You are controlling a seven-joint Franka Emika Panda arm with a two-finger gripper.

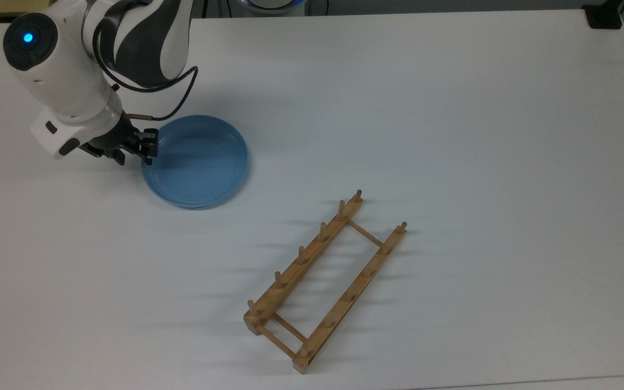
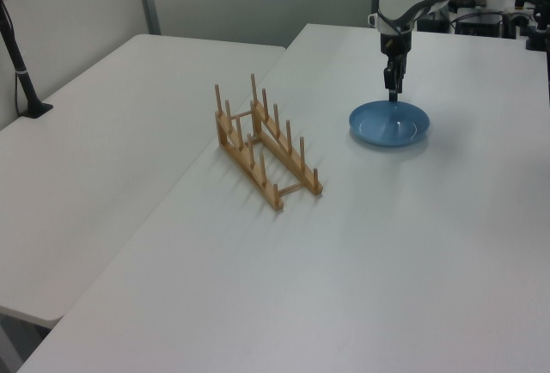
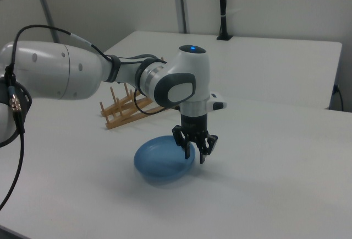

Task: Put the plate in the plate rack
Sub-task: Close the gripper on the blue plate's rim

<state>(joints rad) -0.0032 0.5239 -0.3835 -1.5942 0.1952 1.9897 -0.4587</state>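
Observation:
The light-blue plate (image 1: 198, 162) lies flat on the white table (image 1: 453, 135), in the top view's left half. My gripper (image 1: 147, 152) points down at the plate's left rim there. In the right view the gripper (image 3: 195, 155) is open, with one finger (image 3: 187, 150) over the plate's (image 3: 159, 162) inside and the other (image 3: 203, 156) outside the rim. In the left view the gripper (image 2: 393, 93) hangs just above the far edge of the plate (image 2: 388, 124). The wooden plate rack (image 1: 325, 281) stands empty lower right of the plate, apart from it, and shows as well in the left view (image 2: 266, 148).
A black clamp (image 1: 603, 16) sits at the table's far right corner in the top view. A second white table (image 2: 103, 132) adjoins on the left view's left, with a black post (image 2: 21, 64) on it. My cable (image 1: 179, 103) loops above the plate.

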